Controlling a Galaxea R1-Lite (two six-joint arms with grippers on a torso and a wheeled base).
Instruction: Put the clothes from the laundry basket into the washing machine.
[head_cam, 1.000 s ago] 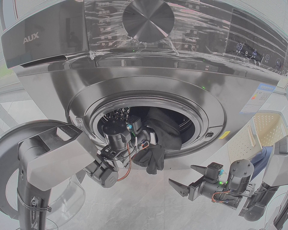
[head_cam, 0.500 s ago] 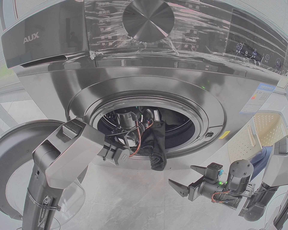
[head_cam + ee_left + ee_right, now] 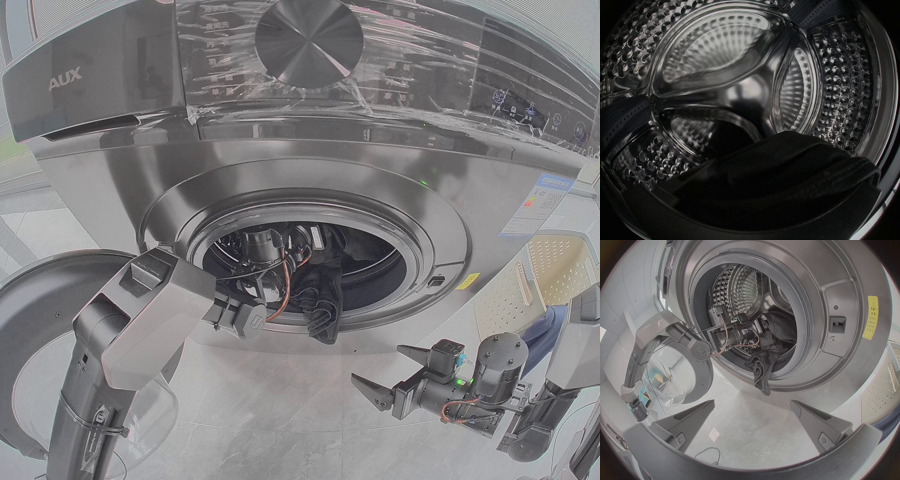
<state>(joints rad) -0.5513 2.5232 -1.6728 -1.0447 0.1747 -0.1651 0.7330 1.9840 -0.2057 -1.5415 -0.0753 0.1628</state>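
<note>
Head view: the washing machine [image 3: 312,156] stands with its door [image 3: 25,325] swung wide, left of the door opening. The left arm [image 3: 156,306] goes in through the opening. The left end effector [image 3: 320,239] sits just inside it against a dark garment [image 3: 325,300]; whether it is apart or together cannot be told. The right end effector [image 3: 378,365] hangs below and right of the opening, spread apart and empty. The laundry basket [image 3: 556,269] stands right of the opening.

Left wrist view: the garment lies folded just inside the opening, before the perforated drum [image 3: 843,78].

Right wrist view: the garment's tail drapes out over the opening's lower rim, hanging clear of the floor [image 3: 750,433].
</note>
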